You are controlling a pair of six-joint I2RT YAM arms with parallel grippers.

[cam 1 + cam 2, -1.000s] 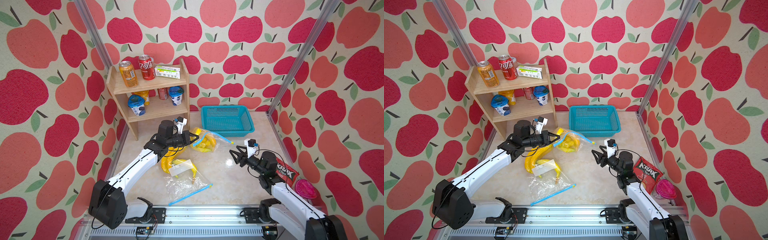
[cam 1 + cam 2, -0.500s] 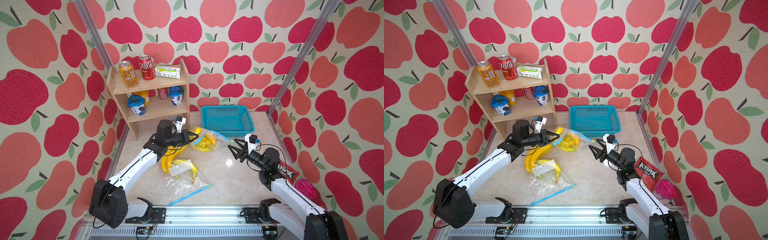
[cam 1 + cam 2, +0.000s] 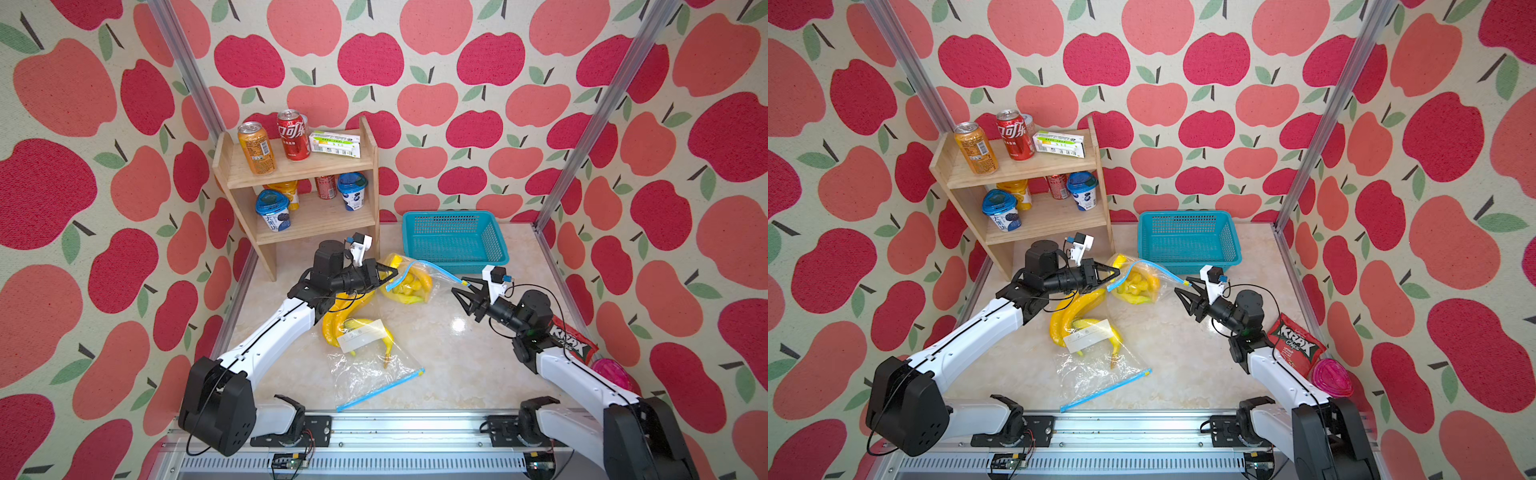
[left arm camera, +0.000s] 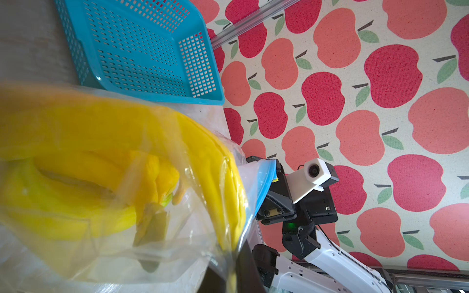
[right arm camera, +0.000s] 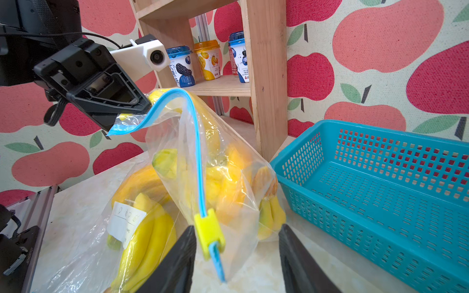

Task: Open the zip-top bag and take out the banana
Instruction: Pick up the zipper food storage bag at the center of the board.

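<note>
Top views, pair: high above the front rail (image 3: 374, 432), angled down at the whole counter (image 3: 457, 374) and back wall (image 3: 415, 83).
Left wrist: close on zip-top bag (image 4: 177, 228), facing basket (image 4: 157, 99).
Right wrist: close, facing same bag, basket, shelf (image 5: 266, 76).

Wooden shelf (image 3: 316, 216) holds cans (image 3: 294, 135), yogurt cups (image 3: 272, 210); teal basket (image 3: 453, 259) beside shelf; chips packet (image 3: 573, 343) lies apart.

Glossy clear plastic zip-top bag (image 3: 409, 283) — matt plastic basket (image 3: 456, 259), wooden shelf (image 3: 300, 175)
</note>
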